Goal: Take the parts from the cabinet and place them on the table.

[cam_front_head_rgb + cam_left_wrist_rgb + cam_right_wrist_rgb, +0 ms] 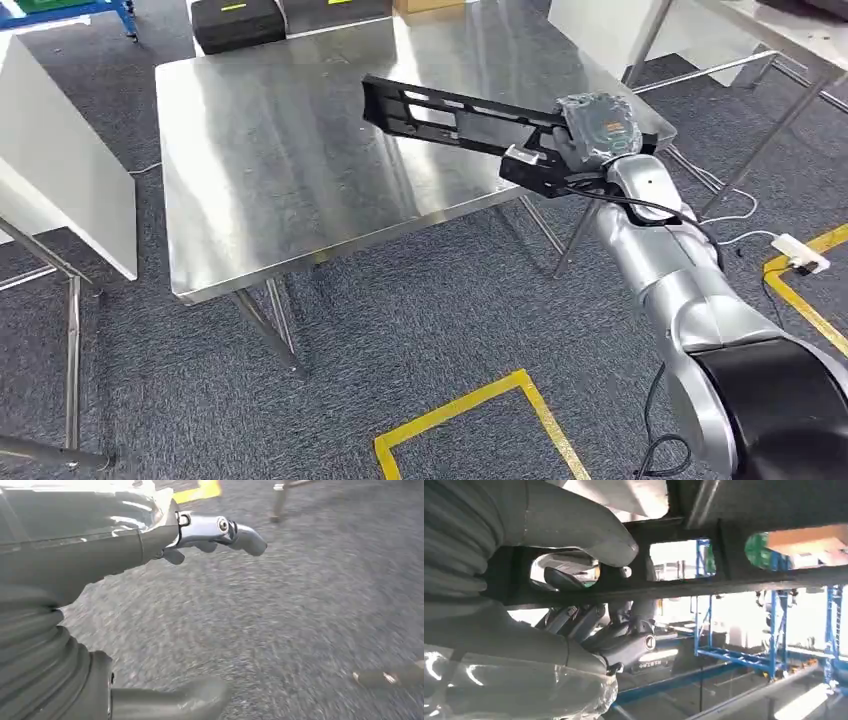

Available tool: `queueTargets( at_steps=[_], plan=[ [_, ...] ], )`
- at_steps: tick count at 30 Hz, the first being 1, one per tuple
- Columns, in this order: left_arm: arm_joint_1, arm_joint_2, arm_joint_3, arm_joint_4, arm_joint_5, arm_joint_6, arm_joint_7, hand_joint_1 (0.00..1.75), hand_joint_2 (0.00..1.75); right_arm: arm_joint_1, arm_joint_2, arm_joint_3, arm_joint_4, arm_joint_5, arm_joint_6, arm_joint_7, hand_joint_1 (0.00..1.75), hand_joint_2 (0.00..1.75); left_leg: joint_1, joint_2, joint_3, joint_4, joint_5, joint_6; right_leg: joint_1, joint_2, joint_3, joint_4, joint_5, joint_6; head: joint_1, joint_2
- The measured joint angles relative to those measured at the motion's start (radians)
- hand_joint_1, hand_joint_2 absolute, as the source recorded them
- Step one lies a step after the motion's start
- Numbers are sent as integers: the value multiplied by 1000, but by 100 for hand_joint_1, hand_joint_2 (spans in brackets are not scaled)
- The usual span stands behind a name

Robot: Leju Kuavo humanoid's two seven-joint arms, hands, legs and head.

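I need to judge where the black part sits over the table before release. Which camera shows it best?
The head view: the long black part is seen whole, held by the right robot hand above the steel table. The right wrist view shows a close stretch of the part against the fingers.

A square steel worktop (pixel 280 170) fills the upper middle of the frame, its polished surface reflecting light and its thin metal legs slanting down to the floor. Its far edge touches a dark case (pixel 237 22) at the top of the frame, though whether the case rests on the worktop or stands behind it is unclear. The grey carpeted floor (pixel 400 330) below carries yellow tape lines (pixel 470 410) at lower centre and a white power strip (pixel 800 253) at right.
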Motion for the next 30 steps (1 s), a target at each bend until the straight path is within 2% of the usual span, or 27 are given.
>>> queueTargets(
  at_steps=[1, 2, 3, 4, 6, 7, 8, 9, 10, 11, 12, 13, 14, 15, 16, 17, 18, 19, 21, 22, 23, 24, 26, 27, 28, 29, 30],
  plan=[
    [1, 0, 6, 0, -2, -11, 22, 0, 175, -7, -12, -3, 3, 4, 0, 2, 175, 175, 2, -11, -1, 4, -2, -3, -6, 20, 40, -98, 40, 8, 1, 0],
    [2, 2, 8, 0, -7, -18, 33, 0, 175, -12, -24, -7, 7, 6, 0, 3, 175, 175, 1, -20, -7, 8, -4, -9, -14, 57, 52, -140, 49, 8, 0, 0],
    [2, 5, 8, 0, -16, -22, 40, 0, 175, -17, -30, -12, 10, 6, 0, 1, 175, 175, -4, -28, -13, 14, -6, -12, -11, 40, 64, -146, 55, 0, 0, 0],
    [3, 5, 8, 0, -19, -26, 43, 0, 175, -18, -37, -17, 11, 4, 0, 1, 175, 175, -1, -31, -15, 13, -4, -15, -8, 34, 63, -145, 55, -3, -1, 0],
    [7, 6, 9, 0, -26, -29, 54, 0, 175, -21, -53, -27, 15, 4, 1, -5, 175, 175, 4, -49, -18, 10, 0, -26, -1, 17, 64, -145, 57, -15, 0, 0],
    [10, 12, 9, 0, -29, -30, 59, 0, 175, -26, -58, -31, 16, 4, 1, -10, 175, 175, 6, -51, -22, 14, -4, -28, -16, 5, 67, -150, 61, -22, 0, 0],
    [13, 9, 9, 1, -35, -30, 62, 0, 175, -31, -66, -35, 16, 5, 1, -13, 175, 175, -2, 3, -32, 38, -25, -36, -12, -1, 68, -150, 60, -26, -2, 0],
    [12, 10, 9, 1, -35, -30, 66, 0, 175, -34, -73, -42, 17, 2, 1, -16, 175, 175, 1, 41, -56, 92, -59, -43, -11, -7, 69, -150, 58, -34, -16, 0],
    [9, 10, 9, 1, -36, -30, 69, 0, 175, -35, -80, -47, 17, -2, 0, -20, 175, 175, 6, 61, -91, 167, -95, -50, -8, -13, 69, -149, 58, -40, -18, 0],
    [8, 10, 9, 1, -36, -31, 72, 0, 175, -35, -87, -51, 18, -7, 0, -23, 175, 175, 10, 70, -129, 246, -128, -53, -6, -22, 69, -149, 57, -41, -17, 0],
    [9, 10, 9, 1, -36, -35, 75, 0, 175, -35, -91, -56, 21, -9, 0, -25, 175, 175, 12, 74, -160, 308, -146, -56, -5, -30, 69, -149, 56, -42, -18, 0],
    [9, 10, 9, 1, -36, -37, 77, 0, 175, -34, -94, -61, 23, -10, -1, -28, 175, 175, 13, 75, -167, 319, -137, -56, -4, -38, 69, -149, 56, -42, -18, 0],
    [9, 10, 9, 1, -36, -38, 78, 0, 175, -34, -95, -64, 25, -10, -1, -29, 175, 175, 12, 76, -150, 283, -111, -52, -2, -44, 69, -149, 55, -43, -18, 0],
    [9, 10, 9, 1, -36, -38, 78, 0, 175, -35, -99, -66, 25, -10, -1, -29, 175, 175, 11, 77, -110, 208, -72, -45, 0, -45, 70, -149, 55, -43, -18, 0],
    [9, 11, 9, 1, -36, -39, 81, 0, 175, -37, -101, -68, 25, -9, -1, -30, 175, 175, 9, 78, -61, 118, -34, -34, 4, -48, 72, -149, 54, -44, -18, 0],
    [8, 13, 9, 1, -36, -41, 88, 0, 175, -40, -101, -70, 25, -2, -1, -26, 175, 175, 0, 90, -13, 33, -14, -13, 4, -53, 73, -150, 53, -45, -18, 0],
    [6, 19, 10, 1, -36, -52, 94, 0, 175, -45, -103, -70, 26, 2, -1, -23, 175, 175, -7, 106, -4, 20, -28, -3, 10, -57, 70, -150, 53, -42, -15, 0],
    [5, 18, 10, 1, -36, -64, 99, 0, 175, -49, -106, -70, 28, 5, -1, -21, 175, 175, -10, 102, -6, 17, -27, 0, 5, -61, 69, -151, 51, -40, -19, 0],
    [7, 21, 10, 1, -40, -80, 121, 0, 175, -51, -108, -72, 29, 11, 1, -21, 175, 175, -15, 94, -4, 14, -27, 4, 6, -70, 75, -156, 52, -33, -21, 0],
    [8, 21, 10, 1, -42, -81, 130, 0, 175, -56, -108, -73, 29, 13, 3, -23, 175, 175, -14, 92, 12, -6, -19, 7, 14, -70, 80, -160, 50, -27, -21, 0],
    [9, 19, 11, 2, -43, -84, 140, 0, 175, -59, -116, -75, 30, 16, 6, -27, 175, 175, -2, 91, 25, -24, -8, 4, 10, -51, 66, -142, 42, -25, -18, 0],
    [7, 19, 11, 2, -43, -85, 143, 0, 175, -67, -120, -76, 32, 16, 6, -30, 175, 175, -1, 88, 29, -33, -5, 9, 9, -28, 51, -103, 21, -28, -21, 0],
    [3, 19, 11, 2, -45, -89, 149, 0, 175, -74, -135, -85, 35, 9, 5, -31, 175, 175, 1, 79, 30, -33, -4, 9, 3, -9, -21, 45, -38, -34, -17, 0],
    [3, 18, 11, 2, -45, -90, 151, 0, 175, -73, -141, -92, 39, 10, 5, -33, 175, 175, 2, 73, 30, -32, -5, 9, 1, -5, -59, 119, -58, -29, -16, 0],
    [3, 17, 12, 2, -45, -92, 152, 0, 175, -72, -144, -94, 42, 16, 6, -34, 175, 175, 4, 67, 30, -32, -6, 8, -3, -5, -74, 139, -56, -20, -16, 0],
    [4, 16, 12, 2, -45, -93, 156, 0, 175, -73, -148, -94, 44, 22, 10, -34, 175, 175, 6, 63, 31, -31, -8, 5, -9, -5, -65, 113, -39, -8, -17, 0],
    [5, 15, 13, 2, -46, -93, 159, 0, 175, -75, -151, -94, 45, 25, 14, -34, 175, 175, 11, 59, 31, -27, -11, 0, -16, -5, -37, 50, -7, 9, -17, 0]
  ],
)
